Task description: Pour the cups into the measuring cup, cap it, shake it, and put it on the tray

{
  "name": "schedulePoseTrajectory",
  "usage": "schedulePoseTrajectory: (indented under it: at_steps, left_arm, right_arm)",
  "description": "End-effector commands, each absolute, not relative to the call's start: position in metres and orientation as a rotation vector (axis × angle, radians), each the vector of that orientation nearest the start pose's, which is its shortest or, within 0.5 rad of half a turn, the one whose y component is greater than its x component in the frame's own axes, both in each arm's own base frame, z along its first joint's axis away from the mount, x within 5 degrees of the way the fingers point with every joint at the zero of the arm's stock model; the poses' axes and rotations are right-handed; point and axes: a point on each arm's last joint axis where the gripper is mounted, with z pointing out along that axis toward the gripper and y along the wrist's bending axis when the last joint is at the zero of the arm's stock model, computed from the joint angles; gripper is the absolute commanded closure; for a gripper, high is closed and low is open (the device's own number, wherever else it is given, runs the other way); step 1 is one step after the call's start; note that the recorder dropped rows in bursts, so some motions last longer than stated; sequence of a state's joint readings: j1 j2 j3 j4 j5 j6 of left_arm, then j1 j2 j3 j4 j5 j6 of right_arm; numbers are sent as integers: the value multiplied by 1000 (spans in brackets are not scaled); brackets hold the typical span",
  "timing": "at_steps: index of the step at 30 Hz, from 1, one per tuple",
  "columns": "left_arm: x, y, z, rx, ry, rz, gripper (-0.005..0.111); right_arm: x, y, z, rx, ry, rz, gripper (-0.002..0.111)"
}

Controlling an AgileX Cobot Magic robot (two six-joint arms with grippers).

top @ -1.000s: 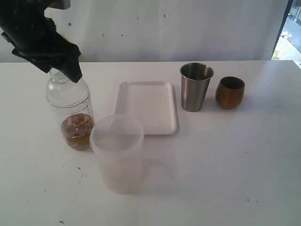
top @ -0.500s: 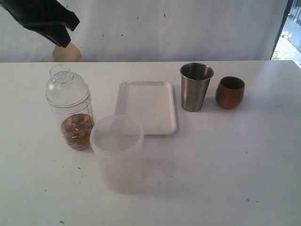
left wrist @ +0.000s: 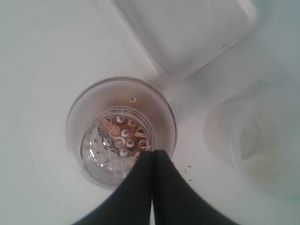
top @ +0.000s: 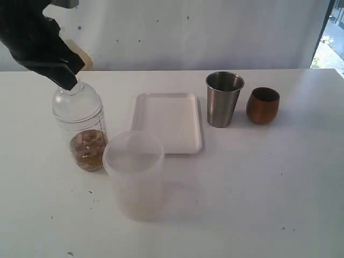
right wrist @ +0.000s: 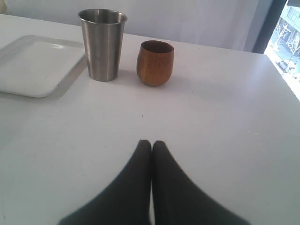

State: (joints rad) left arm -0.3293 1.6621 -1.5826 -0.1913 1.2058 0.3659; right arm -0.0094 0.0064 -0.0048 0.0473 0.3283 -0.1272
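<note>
Just under left tool [left wrist: 152, 152] tip, capped measuring cup [top: 80, 126]; jaws together, holding nothing; right tool [right wrist: 151, 142] also together.

left pincer [top: 69, 84]: cap [top: 77, 99] on measuring cup [top: 80, 131] directly below | tub [top: 133, 180] near, front-right | tray [top: 167, 122] right | tumbler [top: 223, 102], then rounded cup [top: 263, 106], far right

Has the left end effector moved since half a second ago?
Yes: the left end effector dropped down to the cap atop the unmoved measuring cup.
</note>
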Motion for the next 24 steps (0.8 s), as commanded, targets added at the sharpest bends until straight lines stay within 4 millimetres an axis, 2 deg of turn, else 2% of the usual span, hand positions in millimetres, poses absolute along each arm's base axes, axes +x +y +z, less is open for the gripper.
schedulePoseTrajectory:
  at_steps: [1, 9, 24]
  left_arm:
    - [326, -129, 346, 874, 2546, -243, 107]
    - [335, -127, 351, 848, 2456, -169, 107]
    - [337, -129, 351, 828, 2437, -188, 107]
  right_arm:
    - [54, 1, 184, -63, 1803, -43, 108]
    - [54, 1, 184, -63, 1803, -43, 108]
    - [54, 1, 184, -63, 1803, -43, 108]
